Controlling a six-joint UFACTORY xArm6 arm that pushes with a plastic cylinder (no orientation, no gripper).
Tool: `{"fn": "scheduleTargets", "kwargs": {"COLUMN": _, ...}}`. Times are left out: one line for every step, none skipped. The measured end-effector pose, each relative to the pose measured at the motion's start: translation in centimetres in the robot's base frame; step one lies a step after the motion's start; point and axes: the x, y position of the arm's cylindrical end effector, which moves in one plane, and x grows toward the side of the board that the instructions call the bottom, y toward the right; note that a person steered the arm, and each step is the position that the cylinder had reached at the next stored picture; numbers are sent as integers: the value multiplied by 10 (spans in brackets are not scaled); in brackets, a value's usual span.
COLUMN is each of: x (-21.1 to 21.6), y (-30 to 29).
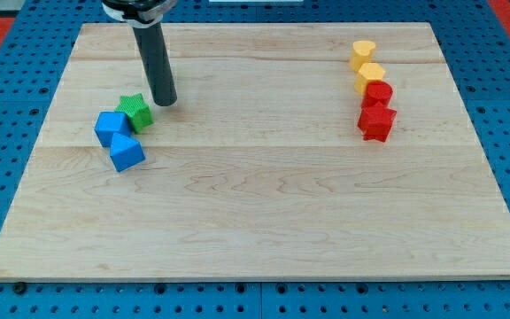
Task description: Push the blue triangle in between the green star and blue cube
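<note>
**Spotter:** While your dark rod stands where it does, watch the cluster at the view's left. My tip [166, 101] rests on the pale wooden board [264, 204] just to the right of the green star-shaped block [135, 112], near it, though I cannot tell whether it touches. It grips nothing; it is a bare rod and can only shove.

**Operator:** And the block you want moved?

**Spotter:** You have two blue blocks below and left of the star, and their shapes are hard to tell apart from here. I judge the lower one to be the blue triangle block [127, 153] and the upper one the blue cube block [110, 127]. The cube sits just beside the star, seemingly touching; the triangle sits against the cube's lower right.

**Operator:** So what worries you?

**Spotter:** Your tip is on the wrong side. Push left from there and you will likely drive the star into the cube and close whatever gap exists. You also risk scattering all three, since they are packed so tightly.

**Operator:** The far blocks?

**Spotter:** The two yellow blocks [367, 65] and two red blocks [378, 110] at the view's right lie well apart from this; you should not disturb them.
</note>
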Motion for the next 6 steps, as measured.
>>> {"fn": "scheduleTargets", "kwargs": {"x": 36, "y": -15}}
{"fn": "scheduleTargets", "kwargs": {"x": 53, "y": -48}}
{"fn": "scheduleTargets", "kwargs": {"x": 47, "y": -43}}
{"fn": "scheduleTargets", "kwargs": {"x": 61, "y": -12}}
{"fn": "scheduleTargets", "kwargs": {"x": 121, "y": -4}}
{"fn": "scheduleTargets", "kwargs": {"x": 125, "y": -26}}
